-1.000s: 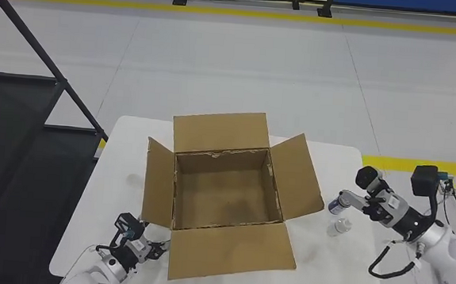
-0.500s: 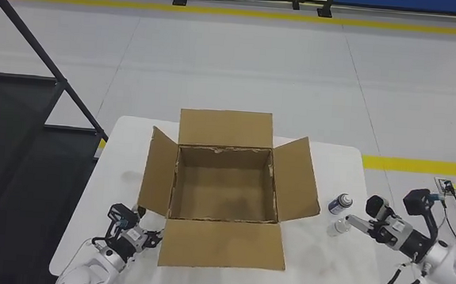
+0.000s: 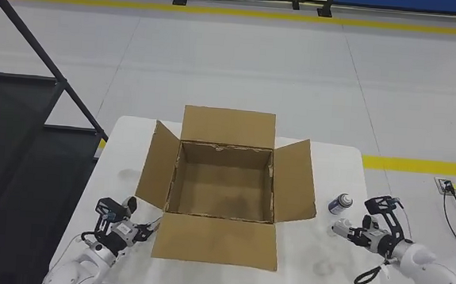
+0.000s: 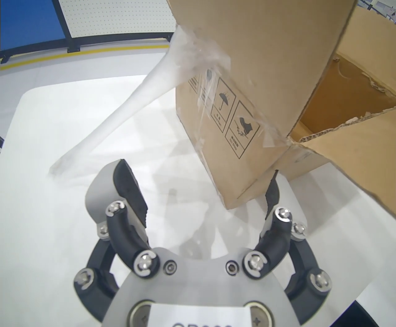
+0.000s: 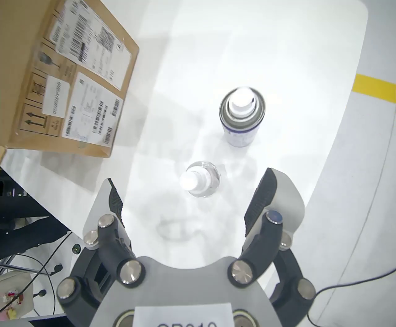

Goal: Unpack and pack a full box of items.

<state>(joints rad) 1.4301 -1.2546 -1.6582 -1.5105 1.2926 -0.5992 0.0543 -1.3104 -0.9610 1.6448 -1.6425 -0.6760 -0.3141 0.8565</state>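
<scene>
Near the tabletop's [image 3: 315,267] front-left corner, the left gripper [image 4: 198,179] hangs low with its fingers spread wide, holding nothing, just beside the box's [image 3: 229,126] front-left corner. The box stands mid-tabletop with all four flaps folded outward and its cardboard floor in plain sight. Near the right edge the spray can [image 5: 242,120] stands upright, and the clear bottle [image 5: 200,182] stands just beside it. The right gripper [image 5: 189,176] is wide open, with the bottle just beyond its fingertips.
</scene>
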